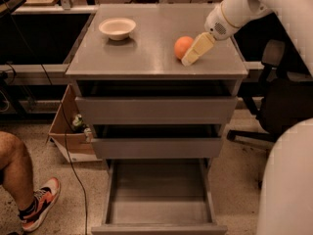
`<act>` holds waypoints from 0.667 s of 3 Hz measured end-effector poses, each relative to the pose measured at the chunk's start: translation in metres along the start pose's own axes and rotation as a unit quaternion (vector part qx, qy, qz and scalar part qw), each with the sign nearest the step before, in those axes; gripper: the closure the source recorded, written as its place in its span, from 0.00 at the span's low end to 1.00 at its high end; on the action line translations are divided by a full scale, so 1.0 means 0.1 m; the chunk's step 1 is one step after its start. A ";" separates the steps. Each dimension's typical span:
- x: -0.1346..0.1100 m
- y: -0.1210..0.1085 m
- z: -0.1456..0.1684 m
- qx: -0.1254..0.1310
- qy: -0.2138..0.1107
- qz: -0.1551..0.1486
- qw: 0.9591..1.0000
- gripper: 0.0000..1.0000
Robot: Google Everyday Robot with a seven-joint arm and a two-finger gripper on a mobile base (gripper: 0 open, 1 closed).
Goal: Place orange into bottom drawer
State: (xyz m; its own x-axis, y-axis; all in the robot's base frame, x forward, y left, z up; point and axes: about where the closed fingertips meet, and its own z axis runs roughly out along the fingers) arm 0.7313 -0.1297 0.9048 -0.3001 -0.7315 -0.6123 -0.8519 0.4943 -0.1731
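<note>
The orange [183, 46] sits on the grey cabinet top [146, 53], right of centre. My gripper [194, 52], with cream fingers, hangs from the white arm and is right beside the orange on its right side, its tips low over the cabinet top. The bottom drawer [159, 199] is pulled out at floor level and shows an empty grey tray. The two upper drawers are slightly ajar.
A cream bowl [117, 28] stands at the back left of the cabinet top. A black office chair [281, 102] is at the right. A person's leg and red shoe [34, 204] are at the lower left, by a cardboard box [68, 131] and cables.
</note>
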 end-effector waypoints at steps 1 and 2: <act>-0.01 -0.26 0.24 0.029 -0.012 0.020 0.999 0.00; -0.02 -0.38 0.44 0.042 -0.019 0.039 0.998 0.14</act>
State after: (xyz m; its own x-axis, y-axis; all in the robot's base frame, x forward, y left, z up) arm 0.7832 -0.1266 0.8786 -0.3463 -0.6723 -0.6543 -0.7867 0.5880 -0.1878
